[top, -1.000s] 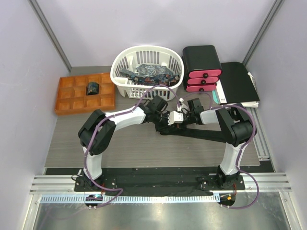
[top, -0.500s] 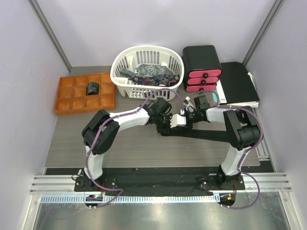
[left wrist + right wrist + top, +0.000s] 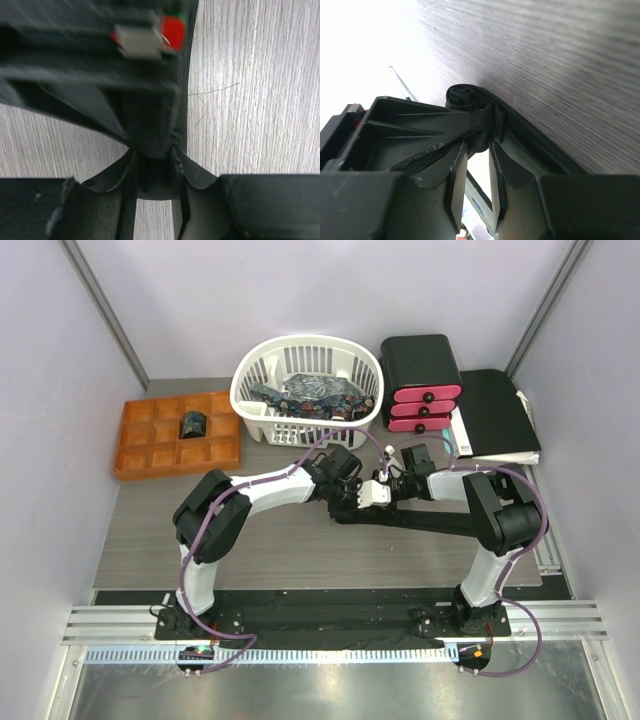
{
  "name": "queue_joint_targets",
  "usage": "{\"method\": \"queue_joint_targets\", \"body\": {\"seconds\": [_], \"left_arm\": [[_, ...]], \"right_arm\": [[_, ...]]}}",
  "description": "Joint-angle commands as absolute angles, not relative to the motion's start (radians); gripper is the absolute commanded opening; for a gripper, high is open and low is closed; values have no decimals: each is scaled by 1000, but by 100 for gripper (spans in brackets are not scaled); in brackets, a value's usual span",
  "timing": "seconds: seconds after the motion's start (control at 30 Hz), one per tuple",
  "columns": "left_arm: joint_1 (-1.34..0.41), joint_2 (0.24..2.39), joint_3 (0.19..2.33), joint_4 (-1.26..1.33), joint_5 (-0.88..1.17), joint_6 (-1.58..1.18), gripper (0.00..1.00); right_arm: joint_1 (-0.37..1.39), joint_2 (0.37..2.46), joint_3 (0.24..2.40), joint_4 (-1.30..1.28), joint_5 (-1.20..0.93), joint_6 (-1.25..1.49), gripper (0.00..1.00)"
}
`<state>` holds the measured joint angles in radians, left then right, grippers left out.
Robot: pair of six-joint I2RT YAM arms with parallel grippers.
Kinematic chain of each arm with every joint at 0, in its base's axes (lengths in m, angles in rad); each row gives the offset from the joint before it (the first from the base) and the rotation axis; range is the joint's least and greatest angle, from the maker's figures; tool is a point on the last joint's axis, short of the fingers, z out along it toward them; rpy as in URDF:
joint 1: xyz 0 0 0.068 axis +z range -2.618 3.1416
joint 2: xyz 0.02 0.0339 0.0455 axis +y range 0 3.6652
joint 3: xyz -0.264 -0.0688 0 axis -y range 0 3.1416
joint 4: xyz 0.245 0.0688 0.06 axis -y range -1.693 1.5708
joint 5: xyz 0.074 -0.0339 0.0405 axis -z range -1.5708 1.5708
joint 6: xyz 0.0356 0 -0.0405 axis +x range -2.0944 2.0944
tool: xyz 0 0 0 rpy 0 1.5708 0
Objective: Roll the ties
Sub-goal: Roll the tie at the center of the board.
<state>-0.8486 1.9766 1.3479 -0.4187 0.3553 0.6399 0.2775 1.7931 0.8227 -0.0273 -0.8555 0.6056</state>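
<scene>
Your left pincer pinches the smooth black tie; right pincer grip unclear, coil at its tips, woodgrain table beyond.

top cam: fixed above and behind me, looked down on the whole table from afar | left wrist: faced straight down, very near the black tie | right wrist: skimmed low along the table, close | shared: all three saw that tie

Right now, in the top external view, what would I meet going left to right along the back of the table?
orange compartment tray → white basket → black box with pink drawers → black folder
</scene>
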Motion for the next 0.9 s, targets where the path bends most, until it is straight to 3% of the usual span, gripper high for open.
{"method": "queue_joint_targets", "body": {"seconds": [0.0, 0.27, 0.4, 0.6, 0.77, 0.87], "left_arm": [[-859, 2062, 1307, -560, 298, 653, 29], [-858, 2060, 1302, -561, 302, 667, 29], [-859, 2060, 1298, -563, 305, 678, 29], [-861, 2057, 1290, -563, 316, 686, 29], [-861, 2056, 1289, -561, 310, 692, 31], [-853, 2051, 1290, -560, 307, 683, 32]], "right_arm": [[308, 1816, 804, 107, -847, 673, 31], [319, 1836, 807, 121, -792, 672, 27], [316, 1824, 813, 101, -775, 667, 33], [321, 1836, 813, 167, -781, 716, 33], [322, 1844, 813, 126, -782, 678, 4], [311, 1836, 804, 77, -775, 637, 1]]}}
